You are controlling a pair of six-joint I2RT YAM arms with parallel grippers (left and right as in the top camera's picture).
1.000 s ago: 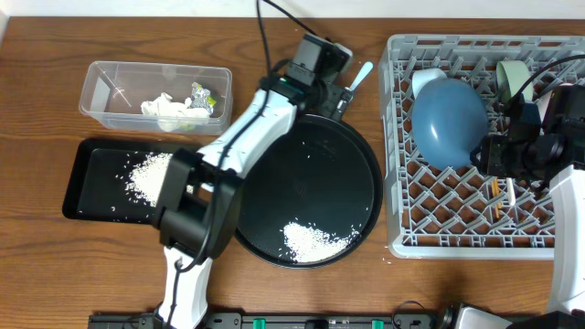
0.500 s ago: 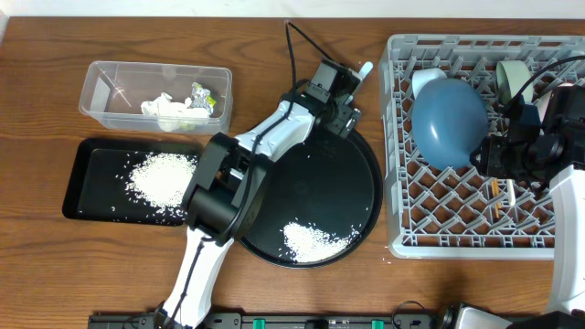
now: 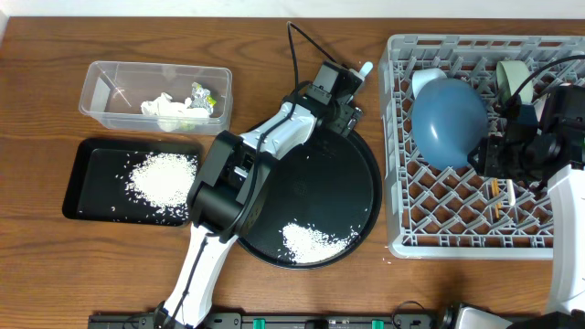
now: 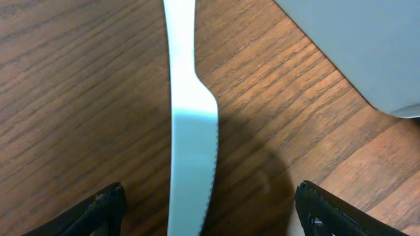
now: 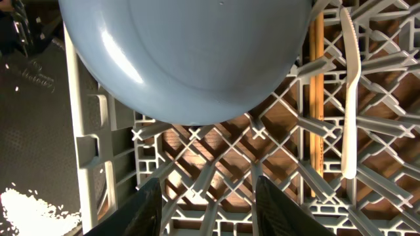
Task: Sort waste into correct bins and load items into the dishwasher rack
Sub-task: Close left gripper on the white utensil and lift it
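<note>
Hovering my left tool [image 4: 209, 211] with jaws apart, straddling the white plastic knife [image 4: 190, 131], which lies flat on the counter [image 4: 79, 98] directly beneath, between both fingers [image 4: 108, 210]. Judged light, thin, springy, slick; grip across the blade's narrow edges near mid-length, gently.

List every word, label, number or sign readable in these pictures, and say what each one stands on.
No text can be read in any view.
The wrapper in the clear tub: coloured print, too small to read.
The white plastic knife, dishwasher rack and dark-blue bowl: no markings visible.
</note>
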